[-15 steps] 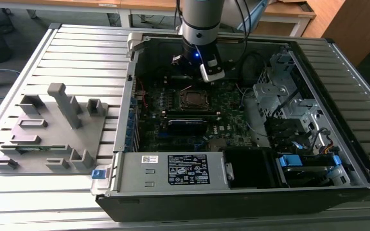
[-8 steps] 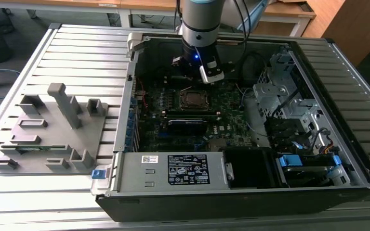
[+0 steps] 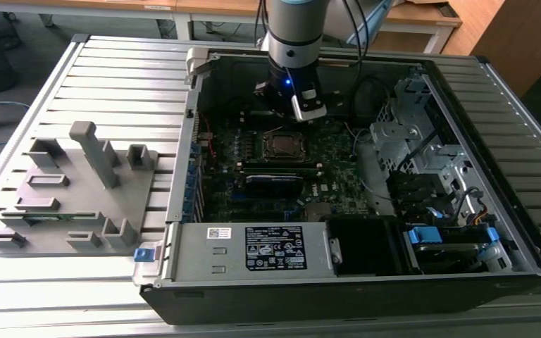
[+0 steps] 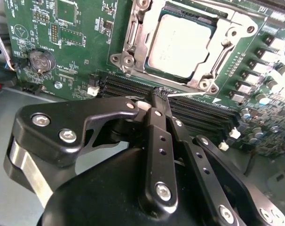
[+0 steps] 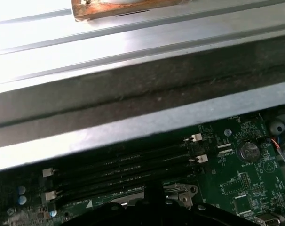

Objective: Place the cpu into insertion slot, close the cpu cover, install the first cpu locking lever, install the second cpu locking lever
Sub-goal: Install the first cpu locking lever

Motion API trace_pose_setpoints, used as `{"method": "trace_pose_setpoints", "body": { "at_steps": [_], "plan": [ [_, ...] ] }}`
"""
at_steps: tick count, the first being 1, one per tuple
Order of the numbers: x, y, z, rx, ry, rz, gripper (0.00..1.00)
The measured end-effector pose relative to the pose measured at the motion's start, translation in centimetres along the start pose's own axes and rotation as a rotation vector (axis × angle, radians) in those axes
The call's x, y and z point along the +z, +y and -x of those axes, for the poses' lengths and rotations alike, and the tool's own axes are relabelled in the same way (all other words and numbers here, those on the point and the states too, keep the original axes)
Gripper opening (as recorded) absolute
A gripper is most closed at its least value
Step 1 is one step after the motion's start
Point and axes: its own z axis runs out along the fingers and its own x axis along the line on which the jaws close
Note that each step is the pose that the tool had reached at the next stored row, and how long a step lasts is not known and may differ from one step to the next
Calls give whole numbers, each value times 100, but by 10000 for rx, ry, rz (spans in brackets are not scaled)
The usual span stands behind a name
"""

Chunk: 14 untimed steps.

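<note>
The cpu is seen lying flat in the insertion slot, near the middle of the green board. The cpu cover is laid down around it, and the grey top is seen through the cover's big square hole. It cannot be told if the locking levers are hooked. The gripper is held just beside the cover's edge, over the long black memory slots. Its two black fingers are pressed together at the tip, and it cannot be told if anything is pinched between them. A round silver battery is seen near one corner of the board. The board is kept inside an open computer case. The case is set on a grey table made of long strips, toward the exterior view's right. A grey plastic holder is set on the table near the edge at the exterior view's left, well apart from the gripper.
</note>
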Motion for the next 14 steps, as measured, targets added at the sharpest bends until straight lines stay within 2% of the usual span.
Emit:
{"method": "trace_pose_setpoints", "body": {
  "at_steps": [7,14],
  "plan": [
    [14,21,6,616,-120,-22,11],
    [24,68,-6,774,-151,-27,11]
  ]
}}
